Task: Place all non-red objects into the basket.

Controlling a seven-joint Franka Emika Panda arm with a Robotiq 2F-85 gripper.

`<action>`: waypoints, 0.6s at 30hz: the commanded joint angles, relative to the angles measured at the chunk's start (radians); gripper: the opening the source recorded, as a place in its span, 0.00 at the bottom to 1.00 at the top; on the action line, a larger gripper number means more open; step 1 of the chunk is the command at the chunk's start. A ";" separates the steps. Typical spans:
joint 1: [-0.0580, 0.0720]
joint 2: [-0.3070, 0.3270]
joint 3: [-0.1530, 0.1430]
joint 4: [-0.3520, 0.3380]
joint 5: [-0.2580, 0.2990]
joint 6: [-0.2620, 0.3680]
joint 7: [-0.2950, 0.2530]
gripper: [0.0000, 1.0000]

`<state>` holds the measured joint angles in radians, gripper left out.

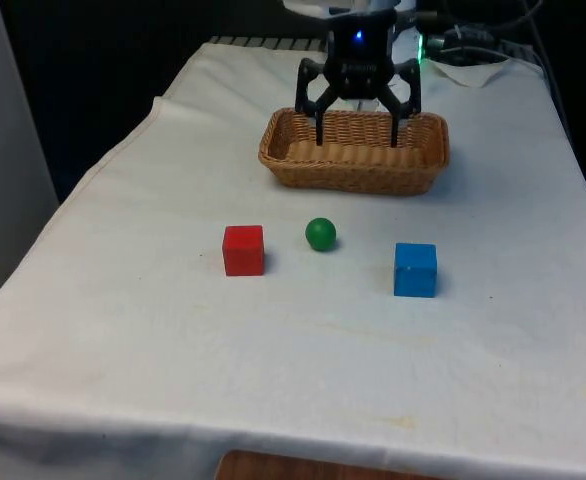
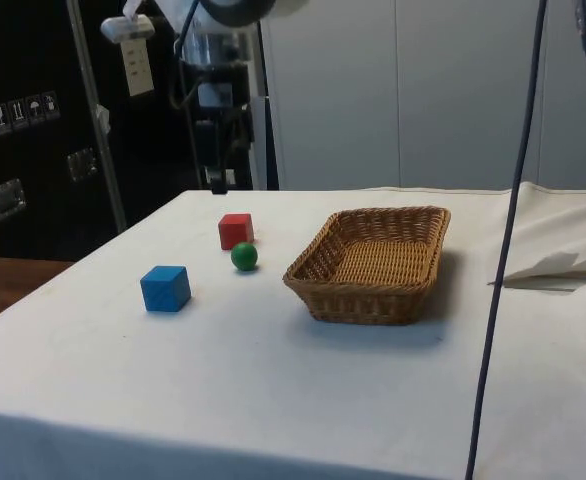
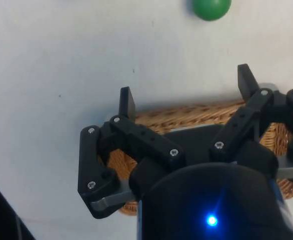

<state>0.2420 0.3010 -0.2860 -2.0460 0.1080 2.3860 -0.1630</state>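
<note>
Three things lie in a row on the white cloth: a red cube (image 1: 243, 250) (image 2: 235, 230), a green ball (image 1: 320, 234) (image 2: 244, 257) (image 3: 211, 7) and a blue cube (image 1: 415, 270) (image 2: 165, 288). Behind them stands a woven wicker basket (image 1: 353, 180) (image 2: 373, 290) (image 3: 186, 112) with nothing in it. My gripper (image 1: 357, 142) (image 2: 218, 183) (image 3: 186, 91) hangs open well above the cloth near the ball, its fingertips on the ball's side of the basket. Nothing is between the fingers.
Cables and a crumpled white sheet (image 1: 473, 70) (image 2: 558, 265) lie beyond the basket at the table's far end. A dark cable (image 2: 503, 250) hangs down in the side view's foreground. The table edges drop off at both sides.
</note>
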 commanded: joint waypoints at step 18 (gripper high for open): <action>-0.006 0.127 0.004 0.039 0.018 0.068 0.001 1.00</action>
<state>0.2410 0.4230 -0.2860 -2.0080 0.1150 2.4460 -0.1570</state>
